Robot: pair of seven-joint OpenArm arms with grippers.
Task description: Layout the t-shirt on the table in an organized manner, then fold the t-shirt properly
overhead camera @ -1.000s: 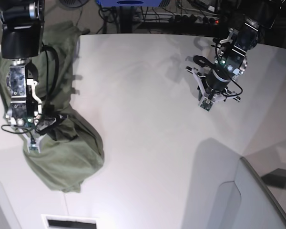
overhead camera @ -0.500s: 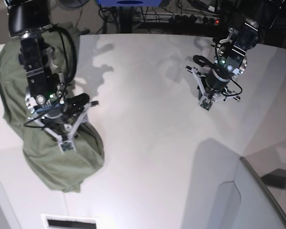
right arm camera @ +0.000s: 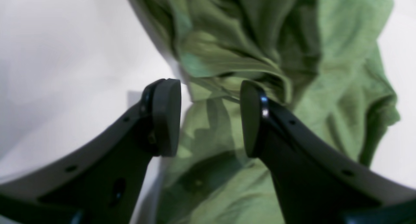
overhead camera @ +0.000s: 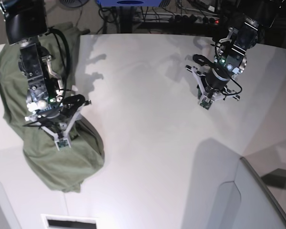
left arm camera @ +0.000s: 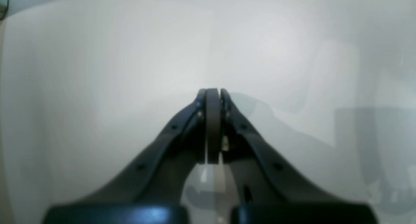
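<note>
Two fingers of the left gripper (left arm camera: 213, 97) press flat together over bare white bench (left arm camera: 97, 71), holding nothing. From the right wrist, the right gripper (right arm camera: 209, 116) has its fingers (right arm camera: 167, 116) apart and empty above the crumpled green t-shirt (right arm camera: 308, 97). Only the base view shows both: the t-shirt (overhead camera: 62, 157) bunched at the bench's (overhead camera: 148, 143) left edge, the left gripper (overhead camera: 206, 101) well apart from it.
</note>
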